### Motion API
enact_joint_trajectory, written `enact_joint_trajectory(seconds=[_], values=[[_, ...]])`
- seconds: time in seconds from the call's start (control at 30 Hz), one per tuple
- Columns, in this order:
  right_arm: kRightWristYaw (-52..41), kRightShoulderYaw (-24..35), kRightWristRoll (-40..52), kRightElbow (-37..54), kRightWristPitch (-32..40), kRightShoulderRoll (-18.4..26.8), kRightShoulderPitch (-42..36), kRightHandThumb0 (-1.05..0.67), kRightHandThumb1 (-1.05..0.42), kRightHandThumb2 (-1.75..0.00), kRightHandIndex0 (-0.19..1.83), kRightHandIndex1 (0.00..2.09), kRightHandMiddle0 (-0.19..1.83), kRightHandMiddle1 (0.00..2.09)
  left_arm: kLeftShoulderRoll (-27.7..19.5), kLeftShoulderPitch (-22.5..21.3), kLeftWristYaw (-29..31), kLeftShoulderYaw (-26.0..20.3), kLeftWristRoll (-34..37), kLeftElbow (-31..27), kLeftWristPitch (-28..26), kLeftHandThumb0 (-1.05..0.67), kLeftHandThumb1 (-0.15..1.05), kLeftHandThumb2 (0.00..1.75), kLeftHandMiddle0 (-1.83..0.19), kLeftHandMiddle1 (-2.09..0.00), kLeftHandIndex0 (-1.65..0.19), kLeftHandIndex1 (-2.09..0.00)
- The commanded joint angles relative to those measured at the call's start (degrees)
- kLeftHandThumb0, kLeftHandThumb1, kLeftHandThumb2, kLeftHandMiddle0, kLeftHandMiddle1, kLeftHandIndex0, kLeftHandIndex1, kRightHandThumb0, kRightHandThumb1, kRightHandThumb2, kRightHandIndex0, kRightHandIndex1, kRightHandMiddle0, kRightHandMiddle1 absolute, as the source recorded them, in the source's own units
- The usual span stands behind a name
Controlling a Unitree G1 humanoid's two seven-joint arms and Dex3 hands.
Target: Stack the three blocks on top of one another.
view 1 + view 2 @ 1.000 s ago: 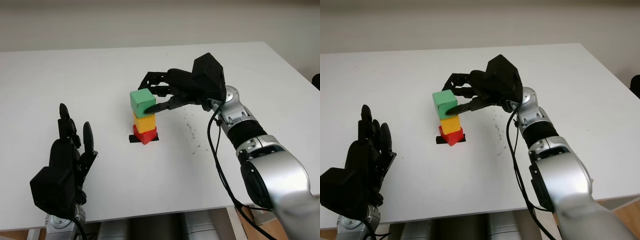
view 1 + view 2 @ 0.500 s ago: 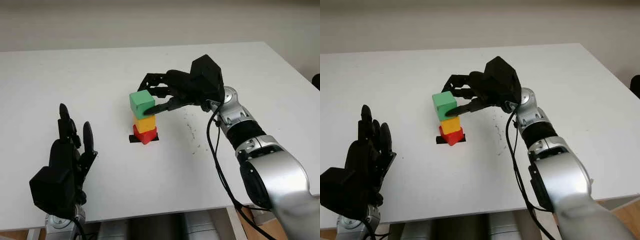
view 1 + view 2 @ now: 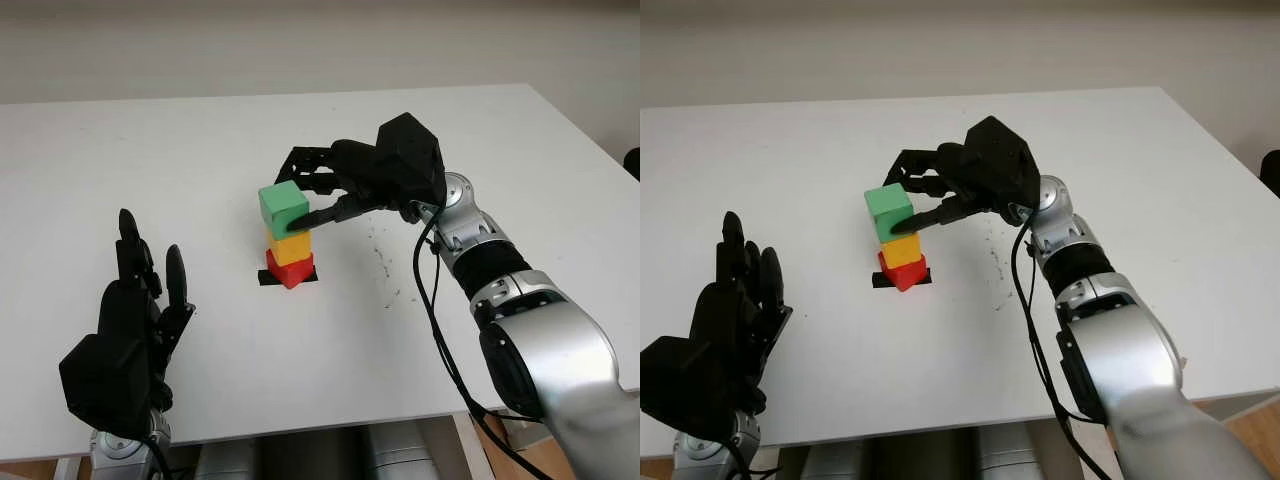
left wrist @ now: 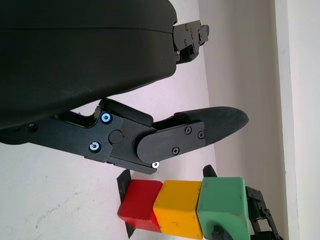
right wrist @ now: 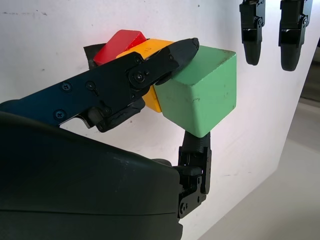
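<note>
- Green block: sits atop the yellow block, which sits on the red block, mid-tabletop, on a black mark.
- Right hand: I have its fingers pinching the green block.
- Step: placing the last block; next I judge a gentle release, then a straight retreat.
- Left hand: open, near tabletop's front edge.

We see a white table w/ faint dark scuff marks right of centre, a plain pale wall behind its far edge, a strip of wood-tone floor at bottom right, grey cylindrical supports under the near edge, & even, soft light.
</note>
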State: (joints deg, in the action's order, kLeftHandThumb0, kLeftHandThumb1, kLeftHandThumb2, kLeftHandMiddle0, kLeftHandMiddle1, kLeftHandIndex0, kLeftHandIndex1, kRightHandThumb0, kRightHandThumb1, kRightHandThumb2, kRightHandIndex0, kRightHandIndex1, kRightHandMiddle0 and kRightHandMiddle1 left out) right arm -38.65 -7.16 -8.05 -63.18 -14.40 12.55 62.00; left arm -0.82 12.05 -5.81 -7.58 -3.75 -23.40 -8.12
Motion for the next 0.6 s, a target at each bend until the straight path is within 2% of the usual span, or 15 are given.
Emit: enact_joint_trajectory(seconds=[0.0, 0.1, 0.2, 0.47, 0.53, 0.57], values=[[-0.6, 0.2, 0.4, 0.4, 1.1, 0.4, 1.2, -0.52, -0.92, -0.05, 0.21, 0.03, 0.28, 1.36, 0.0, 0.1, 0.1, 0.0, 0.1, -1.0, 0.5, -0.7, 1.05, 0.63, 0.17, -0.05, 0.18, -0.05], [-1.2, 0.2, 0.4, 0.9, 2.7, 0.6, 1.4, -0.54, -0.91, -0.05, 0.16, 0.01, 0.2, 1.22, -0.2, 0.1, 0.0, -0.1, -0.2, -1.0, 0.3, -0.71, 1.05, 0.63, 0.17, -0.05, 0.18, -0.05], [-2.0, 0.4, 0.6, 1.3, 4.1, 0.8, 1.4, -0.58, -0.89, -0.05, 0.08, 0.02, 0.14, 0.91, -0.2, 0.0, 0.0, -0.2, -0.1, -1.0, 0.1, -0.71, 1.05, 0.63, 0.17, -0.06, 0.17, -0.06], [-3.8, 0.5, 0.9, 2.3, 5.2, 1.5, 1.0, -0.67, -0.87, -0.05, -0.11, 0.02, 0.04, 0.36, -0.5, -0.2, 0.4, -0.4, -0.1, -1.0, 0.1, -0.71, 1.05, 0.63, 0.17, -0.05, 0.17, -0.06], [-5.6, 1.0, 1.9, 3.3, 4.9, 1.8, 0.6, -0.67, -0.87, -0.05, -0.17, 0.01, -0.06, 0.25, -0.6, -0.2, 0.4, -0.4, -0.2, -0.9, 0.3, -0.72, 1.05, 0.63, 0.17, -0.06, 0.17, -0.06], [-6.3, 1.0, 2.3, 3.8, 4.5, 1.9, 0.4, -0.69, -0.88, -0.06, -0.18, 0.0, -0.14, 0.1, -0.6, -0.2, 0.3, -0.4, -0.3, -0.9, 0.4, -0.71, 1.05, 0.63, 0.16, -0.06, 0.17, -0.06]])
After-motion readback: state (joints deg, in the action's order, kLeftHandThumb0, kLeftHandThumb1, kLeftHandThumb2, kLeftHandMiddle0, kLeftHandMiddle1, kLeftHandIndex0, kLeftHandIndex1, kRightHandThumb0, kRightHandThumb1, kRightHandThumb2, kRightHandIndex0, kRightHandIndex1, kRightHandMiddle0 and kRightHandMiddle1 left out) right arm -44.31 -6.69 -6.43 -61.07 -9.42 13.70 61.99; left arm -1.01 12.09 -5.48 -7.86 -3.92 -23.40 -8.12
